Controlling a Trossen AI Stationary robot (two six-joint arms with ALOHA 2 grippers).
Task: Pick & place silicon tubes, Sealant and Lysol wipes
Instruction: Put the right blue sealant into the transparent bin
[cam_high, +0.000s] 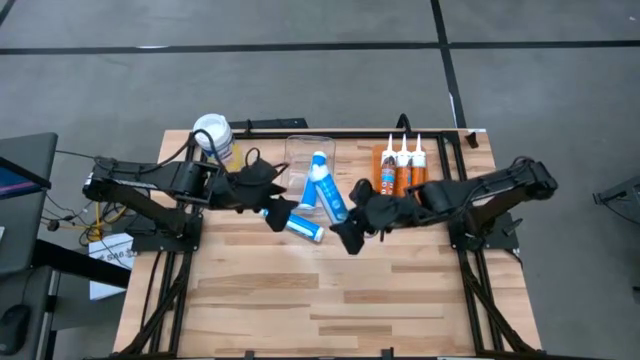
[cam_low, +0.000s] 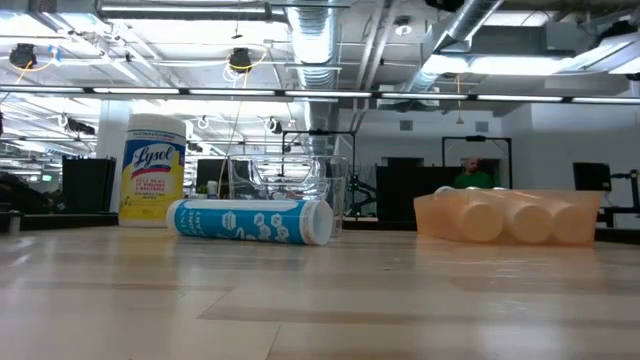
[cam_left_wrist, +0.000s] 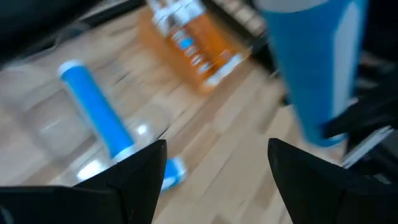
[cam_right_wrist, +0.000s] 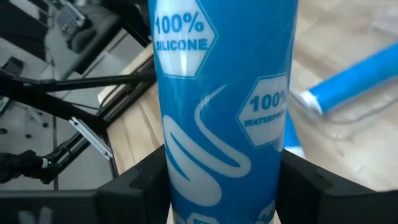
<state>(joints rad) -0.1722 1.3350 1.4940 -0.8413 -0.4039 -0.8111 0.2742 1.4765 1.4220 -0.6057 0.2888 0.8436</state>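
My right gripper (cam_high: 355, 217) (cam_right_wrist: 224, 186) is shut on a blue silicone tube (cam_high: 332, 200) (cam_right_wrist: 224, 93) just right of the clear bin (cam_high: 305, 160). A second blue tube (cam_high: 318, 175) lies in the bin. A third blue tube (cam_high: 305, 229) (cam_low: 250, 220) lies on its side on the table. My left gripper (cam_high: 279, 212) (cam_left_wrist: 214, 168) is open and empty, above the third tube. Three orange sealant tubes (cam_high: 402, 165) lie in an orange tray. The Lysol wipes (cam_high: 213, 135) (cam_low: 152, 170) stand upright at the far left. My right gripper pinches the blue silicone tube's round body (cam_right_wrist: 224, 180) between its two fingers (cam_right_wrist: 140, 183), which lie across the tube. The gripper comes from the table's right side. The low view shows no second tube on the table, so the held tube is off the table.
The clear bin (cam_low: 290, 185) stands at the far middle of the table, the orange tray (cam_low: 510, 215) to its right. The wooden tabletop (cam_high: 330, 300) nearer the front is bare. A person shows far off in the room (cam_low: 473, 175).
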